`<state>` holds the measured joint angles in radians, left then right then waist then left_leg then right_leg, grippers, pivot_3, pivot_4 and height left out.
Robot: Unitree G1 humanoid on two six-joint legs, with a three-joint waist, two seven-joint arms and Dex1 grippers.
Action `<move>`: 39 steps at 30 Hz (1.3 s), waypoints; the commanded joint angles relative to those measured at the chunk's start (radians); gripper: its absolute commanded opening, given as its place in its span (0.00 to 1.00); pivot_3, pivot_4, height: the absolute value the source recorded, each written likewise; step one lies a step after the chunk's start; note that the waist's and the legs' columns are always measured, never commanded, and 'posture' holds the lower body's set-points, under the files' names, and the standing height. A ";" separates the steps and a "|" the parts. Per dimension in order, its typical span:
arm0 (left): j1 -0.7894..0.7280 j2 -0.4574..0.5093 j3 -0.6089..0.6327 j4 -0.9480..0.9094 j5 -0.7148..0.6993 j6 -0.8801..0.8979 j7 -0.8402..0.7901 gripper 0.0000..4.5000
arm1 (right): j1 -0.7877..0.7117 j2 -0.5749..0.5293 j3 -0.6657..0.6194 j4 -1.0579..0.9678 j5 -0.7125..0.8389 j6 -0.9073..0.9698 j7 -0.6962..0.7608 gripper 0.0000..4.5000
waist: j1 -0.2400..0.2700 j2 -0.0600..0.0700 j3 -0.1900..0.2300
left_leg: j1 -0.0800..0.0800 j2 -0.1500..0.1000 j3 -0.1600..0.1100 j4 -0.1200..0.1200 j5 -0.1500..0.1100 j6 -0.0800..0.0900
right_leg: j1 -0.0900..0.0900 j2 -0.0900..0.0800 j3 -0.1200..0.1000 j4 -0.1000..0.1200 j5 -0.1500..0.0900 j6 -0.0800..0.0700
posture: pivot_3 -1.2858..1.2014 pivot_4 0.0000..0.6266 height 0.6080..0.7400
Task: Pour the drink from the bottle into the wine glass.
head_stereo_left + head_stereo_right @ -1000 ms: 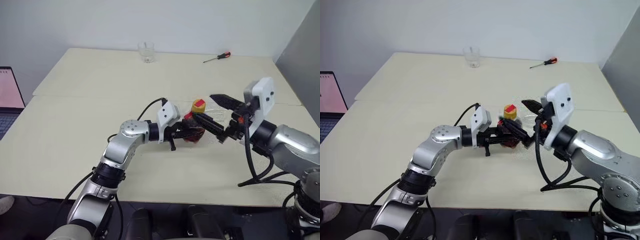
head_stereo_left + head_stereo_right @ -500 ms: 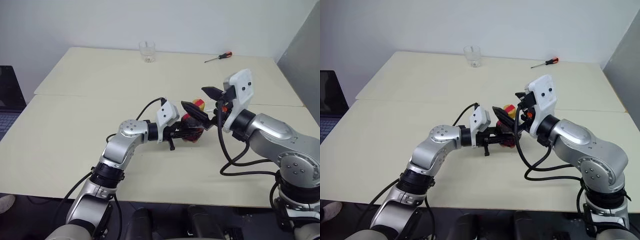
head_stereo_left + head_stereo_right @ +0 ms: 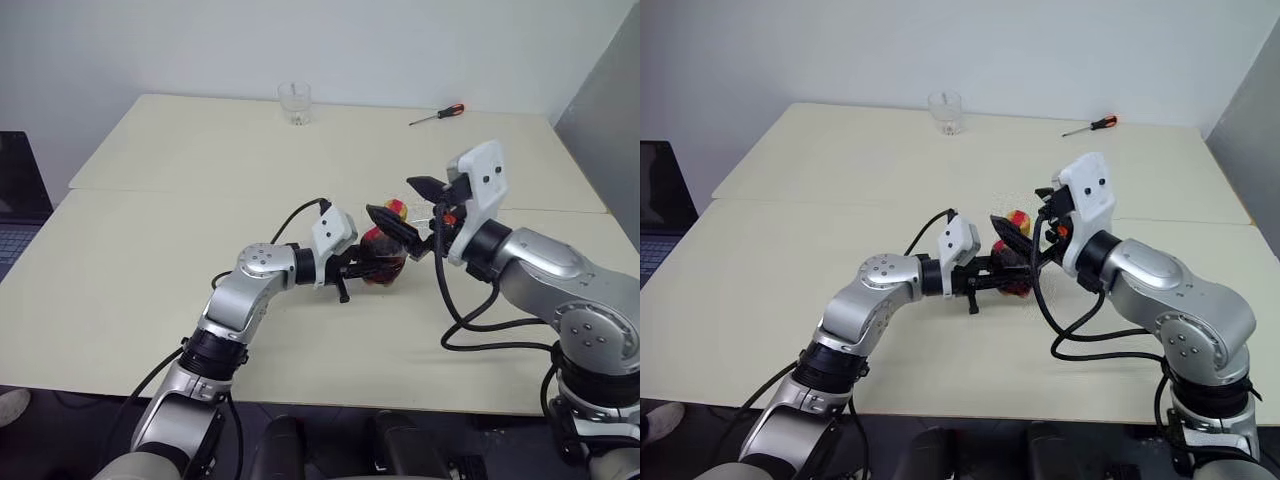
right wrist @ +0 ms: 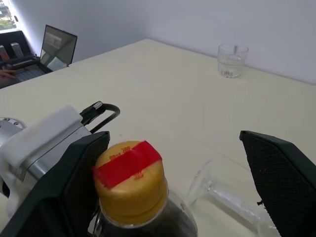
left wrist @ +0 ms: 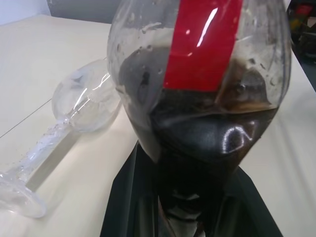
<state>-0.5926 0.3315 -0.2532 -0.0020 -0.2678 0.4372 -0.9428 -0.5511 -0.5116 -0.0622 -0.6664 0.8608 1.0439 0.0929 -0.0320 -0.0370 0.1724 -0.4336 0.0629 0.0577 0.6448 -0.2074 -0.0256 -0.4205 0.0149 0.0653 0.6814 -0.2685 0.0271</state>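
Left claw [image 3: 372, 266] is clamped on the bottle [image 3: 385, 262], holding it near the middle of the bench [image 3: 150, 250]. The bottle stands upright, long axis vertical, its yellow-and-red cap [image 4: 129, 177] pointing up; the dark drink [image 5: 207, 143] fills the lower body. Right claw [image 3: 408, 206] is spread wide, one finger [image 4: 59, 187] on each side of the cap at its height and neither touching it. The wine glass [image 5: 74, 118] lies on its side on the bench just beside the bottle, long axis flat, with the foot [image 5: 17, 195] at one end and the bowl at the other, close to the bottle. Which way its mouth faces is hard to tell from the head views.

A second ago the right claw was off to the bottle's right with its fingers farther from the cap; it has since swung in to straddle it. The bottle and left claw have not moved. A tumbler [image 3: 293, 102] and a screwdriver [image 3: 436, 114] sit at the far edge.
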 commanded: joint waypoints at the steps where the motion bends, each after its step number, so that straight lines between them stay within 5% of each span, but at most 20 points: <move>1: -0.022 0.008 0.021 -0.024 -0.005 -0.029 -0.003 0.15 | 0.011 -0.014 -0.065 -0.036 0.034 0.001 0.009 1.00 | 0.000 0.000 0.000 | 0.000 0.000 0.000 0.000 0.000 0.000 | 0.000 0.000 0.000 0.000 0.000 0.000 | 0.52 0.24 1.00; 13: -0.028 0.012 0.011 -0.003 0.008 -0.045 -0.006 0.15 | 0.053 -0.042 -0.096 -0.074 0.130 0.015 0.022 1.00 | -0.001 0.000 0.000 | 0.000 0.000 0.000 0.000 0.000 0.000 | 0.000 0.000 0.000 0.000 0.000 0.001 | 0.52 0.24 1.00; 16: -0.031 0.012 0.012 0.003 0.011 -0.048 -0.008 0.15 | 0.049 -0.033 -0.087 -0.083 0.155 0.010 0.016 0.87 | -0.001 0.000 0.000 | 0.000 0.000 0.000 0.000 0.000 0.000 | 0.000 0.000 0.000 0.000 -0.001 0.001 | 0.52 0.24 1.00; 26: -0.029 0.013 0.015 0.006 0.012 -0.052 -0.007 0.15 | 0.036 -0.034 -0.067 -0.087 0.193 -0.002 0.015 0.08 | 0.000 0.000 0.000 | 0.000 0.000 0.000 0.000 0.000 0.000 | 0.000 0.000 0.000 0.000 -0.001 0.001 | 0.52 0.24 1.00; 28: -0.028 0.013 0.015 0.006 0.012 -0.052 -0.007 0.15 | 0.034 -0.036 -0.064 -0.086 0.196 -0.004 0.014 0.00 | 0.000 0.000 0.000 | 0.000 0.000 0.000 0.000 0.000 0.000 | 0.000 0.000 0.000 0.000 -0.001 0.001 | 0.52 0.24 1.00; 36: -0.022 0.014 0.016 -0.004 0.011 -0.046 -0.004 0.15 | 0.031 -0.091 -0.122 -0.061 0.244 -0.004 0.034 0.00 | 0.000 0.000 0.000 | 0.000 0.000 0.000 0.000 0.000 0.000 | 0.000 0.000 0.000 0.000 -0.001 0.001 | 0.52 0.24 1.00; 39: -0.023 0.014 0.017 -0.005 0.011 -0.045 -0.004 0.15 | 0.009 -0.126 -0.174 -0.046 0.318 -0.007 0.038 0.12 | 0.000 0.000 0.000 | 0.000 0.000 0.000 0.000 0.000 0.000 | 0.000 0.000 0.000 0.000 -0.001 0.001 | 0.52 0.24 1.00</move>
<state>-0.5950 0.3491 -0.2532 0.0394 -0.2476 0.4095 -0.9491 -0.5095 -0.6190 -0.1798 -0.6999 1.1267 1.0567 0.1262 -0.0320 -0.0370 0.1724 -0.4336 0.0629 0.0576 0.6448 -0.2074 -0.0256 -0.4204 0.0148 0.0654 0.6814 -0.2691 0.0282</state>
